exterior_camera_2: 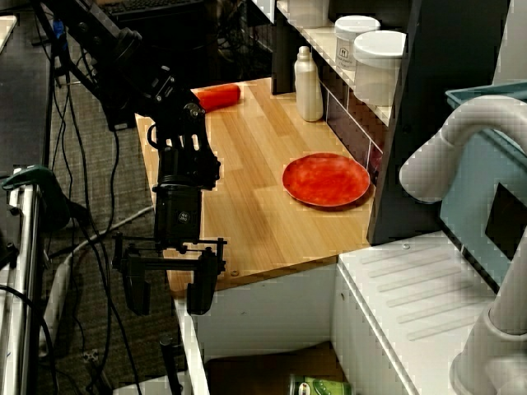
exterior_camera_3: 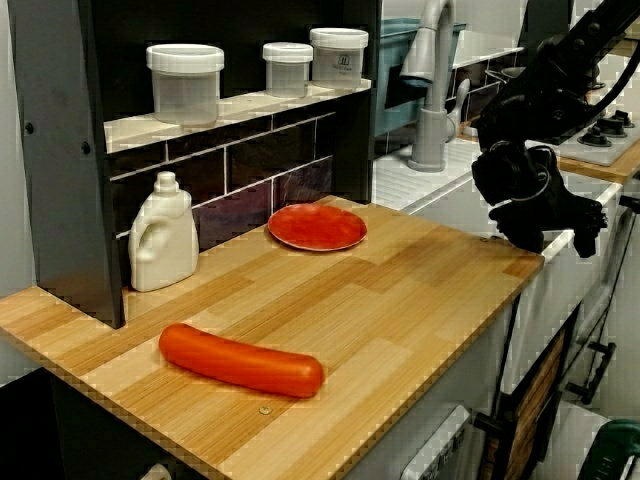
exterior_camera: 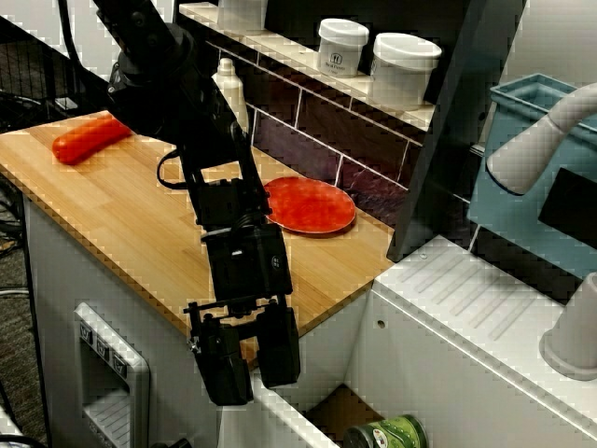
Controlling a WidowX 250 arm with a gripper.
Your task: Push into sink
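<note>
The gripper [exterior_camera_2: 169,284] hangs with its fingers spread, empty, off the worktop's [exterior_camera: 140,224] front corner beside the sink [exterior_camera: 308,422], where a green tin [exterior_camera: 385,435] lies on its tan floor

A dark tiled backsplash [exterior_camera: 308,121] and shelf [exterior_camera_3: 235,105] rise behind the wooden countertop [exterior_camera_3: 380,310].

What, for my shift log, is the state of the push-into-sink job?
Looks done: a green can already sits inside the sink. In hand: nothing; the gripper hangs open and empty at the counter edge beside the basin. Left: probably only pulling the arm away.
</note>
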